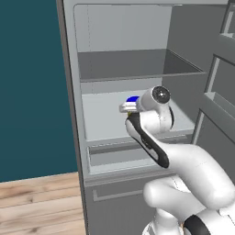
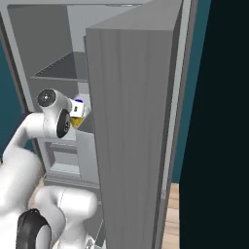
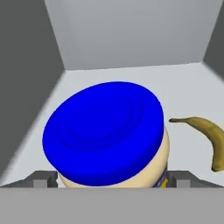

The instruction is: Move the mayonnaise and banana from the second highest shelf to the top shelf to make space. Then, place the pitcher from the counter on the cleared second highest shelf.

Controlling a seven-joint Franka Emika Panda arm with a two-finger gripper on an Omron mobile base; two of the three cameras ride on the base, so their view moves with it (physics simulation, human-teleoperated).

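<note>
The fridge [image 1: 73, 114] stands open, and its compartments hold little: the top shelf [image 1: 137, 69], a thin dark grey board, is bare, while the second highest shelf [image 1: 103, 117], a pale whitish board with a grey front edge, carries the mayonnaise [image 3: 107, 133] and the banana [image 3: 205, 133]. From the hand view the jar sits upright on that pale shelf, its round blue lid facing the camera and a strip of cream body and yellow label showing beneath the rim; the banana lies flat on the shelf just beside the jar on the right of that view, apart from it, its far end cut off by the picture's edge. The gripper [image 3: 107, 179] is reached into this shelf space with its jaws spread wide, one grey fingertip [image 3: 41, 179] on each side of the jar; whether the tips touch the jar cannot be told, since the lower part of the jar is hidden. In the left base view the arm covers nearly all of the jar, leaving a sliver of blue lid [image 1: 133, 98]. In the right base view the open fridge door [image 2: 131, 126] blocks most of the interior, and the jar [image 2: 78, 109] shows as a small blue and yellow patch just beyond the wrist. Below the pale shelf a drawer front [image 1: 133, 153] is partly hidden by the arm.
</note>
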